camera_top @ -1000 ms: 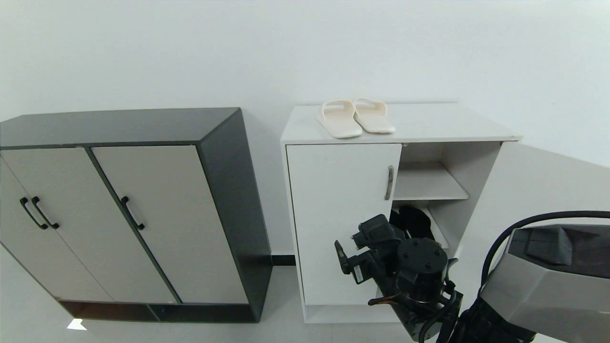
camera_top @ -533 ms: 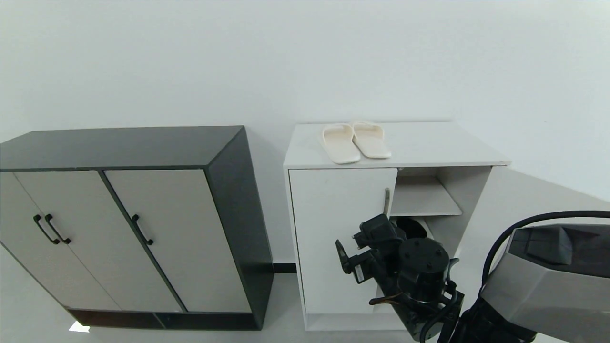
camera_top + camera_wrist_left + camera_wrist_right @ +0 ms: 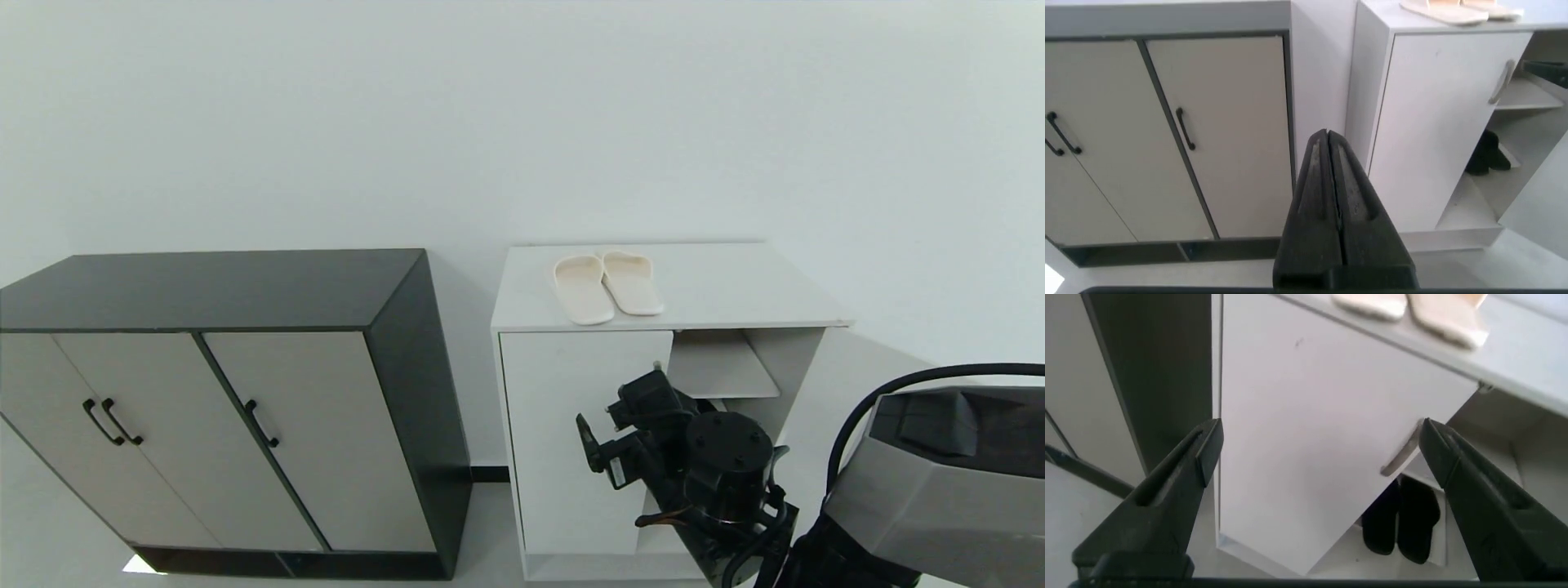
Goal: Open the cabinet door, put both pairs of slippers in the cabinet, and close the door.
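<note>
The left gripper (image 3: pixel 1328 140) is hanging pressed shut, empty. Black slippers (image 3: pixel 1404 518) are already sitting inside the white cabinet (image 3: pixel 547 425) — the cream slippers (image 3: pixel 608 286) are lying on its top, likely next in hand, calling for the wide-open right gripper (image 3: pixel 1320 433) to rise and grasp them.

A dark grey cabinet (image 3: pixel 204 286) stands on the pale floor (image 3: pixel 488 531) against a plain white wall (image 3: pixel 522 122). Its pale door fronts (image 3: pixel 310 433) are shut and carry black bar handles (image 3: pixel 261 423), with a dark recess running beneath them.
</note>
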Controlling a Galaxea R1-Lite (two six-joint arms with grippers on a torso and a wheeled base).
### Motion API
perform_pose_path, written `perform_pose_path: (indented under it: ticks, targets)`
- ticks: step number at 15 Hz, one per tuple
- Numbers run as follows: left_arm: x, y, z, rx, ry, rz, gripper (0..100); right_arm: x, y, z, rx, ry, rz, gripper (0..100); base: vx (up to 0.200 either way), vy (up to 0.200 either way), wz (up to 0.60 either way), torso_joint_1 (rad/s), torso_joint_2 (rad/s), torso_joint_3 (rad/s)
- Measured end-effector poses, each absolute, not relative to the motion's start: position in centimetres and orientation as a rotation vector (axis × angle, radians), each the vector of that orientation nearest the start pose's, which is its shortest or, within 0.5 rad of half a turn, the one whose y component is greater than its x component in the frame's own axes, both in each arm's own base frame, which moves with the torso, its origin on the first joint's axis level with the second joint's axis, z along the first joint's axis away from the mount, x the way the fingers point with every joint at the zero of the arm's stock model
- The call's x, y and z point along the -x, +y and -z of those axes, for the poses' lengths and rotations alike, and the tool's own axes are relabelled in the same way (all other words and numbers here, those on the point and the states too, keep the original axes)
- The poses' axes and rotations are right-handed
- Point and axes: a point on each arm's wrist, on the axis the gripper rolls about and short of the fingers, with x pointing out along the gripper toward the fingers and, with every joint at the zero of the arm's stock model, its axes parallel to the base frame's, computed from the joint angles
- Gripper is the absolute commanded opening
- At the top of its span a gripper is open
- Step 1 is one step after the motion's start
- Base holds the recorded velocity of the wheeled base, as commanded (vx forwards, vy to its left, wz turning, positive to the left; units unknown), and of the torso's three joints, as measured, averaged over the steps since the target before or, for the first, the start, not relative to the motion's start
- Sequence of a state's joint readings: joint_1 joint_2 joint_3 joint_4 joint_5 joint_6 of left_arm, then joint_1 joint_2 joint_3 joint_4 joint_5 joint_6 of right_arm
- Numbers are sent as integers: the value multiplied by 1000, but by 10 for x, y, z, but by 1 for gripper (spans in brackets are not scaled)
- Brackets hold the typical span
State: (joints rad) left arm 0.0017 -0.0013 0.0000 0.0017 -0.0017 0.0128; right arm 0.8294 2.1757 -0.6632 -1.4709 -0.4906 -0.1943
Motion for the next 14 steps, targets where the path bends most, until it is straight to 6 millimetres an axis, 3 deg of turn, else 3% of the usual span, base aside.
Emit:
perform_pose_path:
  ticks: [10, 14]
  targets:
    - [23, 0, -75, -28, 0, -3, 0, -260, 249, -68, 242, -11, -306, 100, 0, 0, 0, 185, -398, -217]
    - [23, 0, -75, -29, 0, -2, 0, -266, 255, -69, 250, 186, -312, 100, 0, 0, 0, 128, -277, -139]
